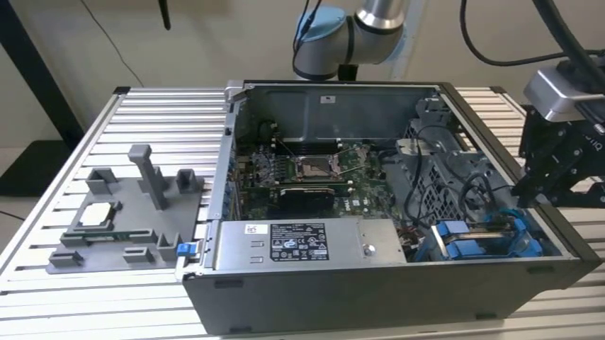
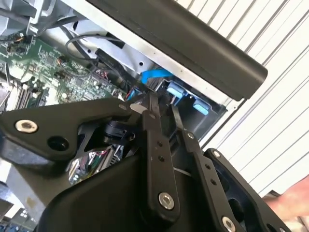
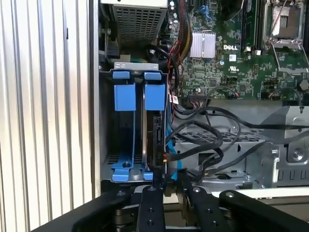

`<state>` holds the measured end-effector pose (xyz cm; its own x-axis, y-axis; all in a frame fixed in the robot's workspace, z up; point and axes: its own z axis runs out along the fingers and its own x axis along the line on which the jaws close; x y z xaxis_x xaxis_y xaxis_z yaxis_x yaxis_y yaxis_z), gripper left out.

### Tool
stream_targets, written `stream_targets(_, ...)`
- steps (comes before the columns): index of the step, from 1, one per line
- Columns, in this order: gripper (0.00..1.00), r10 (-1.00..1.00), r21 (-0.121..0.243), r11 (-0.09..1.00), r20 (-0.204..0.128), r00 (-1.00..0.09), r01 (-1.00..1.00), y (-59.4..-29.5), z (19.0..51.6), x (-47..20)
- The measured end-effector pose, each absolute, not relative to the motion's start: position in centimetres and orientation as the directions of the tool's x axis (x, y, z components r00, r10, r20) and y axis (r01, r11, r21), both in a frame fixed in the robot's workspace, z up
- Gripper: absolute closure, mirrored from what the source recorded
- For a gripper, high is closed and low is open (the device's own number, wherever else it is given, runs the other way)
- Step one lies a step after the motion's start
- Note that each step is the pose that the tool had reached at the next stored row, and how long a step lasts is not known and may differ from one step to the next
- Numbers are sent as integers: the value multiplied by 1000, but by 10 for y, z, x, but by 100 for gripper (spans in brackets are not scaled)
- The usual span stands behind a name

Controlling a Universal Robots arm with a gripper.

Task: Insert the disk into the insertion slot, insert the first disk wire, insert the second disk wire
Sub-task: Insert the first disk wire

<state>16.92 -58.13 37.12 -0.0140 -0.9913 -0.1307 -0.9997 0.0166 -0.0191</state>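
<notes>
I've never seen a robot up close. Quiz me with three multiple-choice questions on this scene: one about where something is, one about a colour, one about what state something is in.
1. In the exterior view, where is the hand?
A. Far off at that view's left
B. At the right end of the computer case, by the insertion slot
C. High above the middle of the case

2. What colour are the slot's tabs?
A. Blue
B. Red
C. Yellow

3. What state is the computer case in?
A. Shut on all sides
B. Wrapped in plastic
C. Open, with the motherboard showing

Answers:
1. B: the black hand hangs at the case's end on the exterior view's right, next to the slot.
2. A: the first wrist view shows bright blue tabs.
3. C: the green board lies bare to the camera.
</notes>
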Motion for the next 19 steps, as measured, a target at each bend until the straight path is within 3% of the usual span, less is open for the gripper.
stream_targets(1,100,-991,-19,17,-133,-14,-1000,-581,370,169)
stream_targets(7,100,-984,-18,17,-179,-14,-1000,-581,369,169)
stream_targets(19,100,-982,-18,18,-187,-14,-1000,-582,383,128)
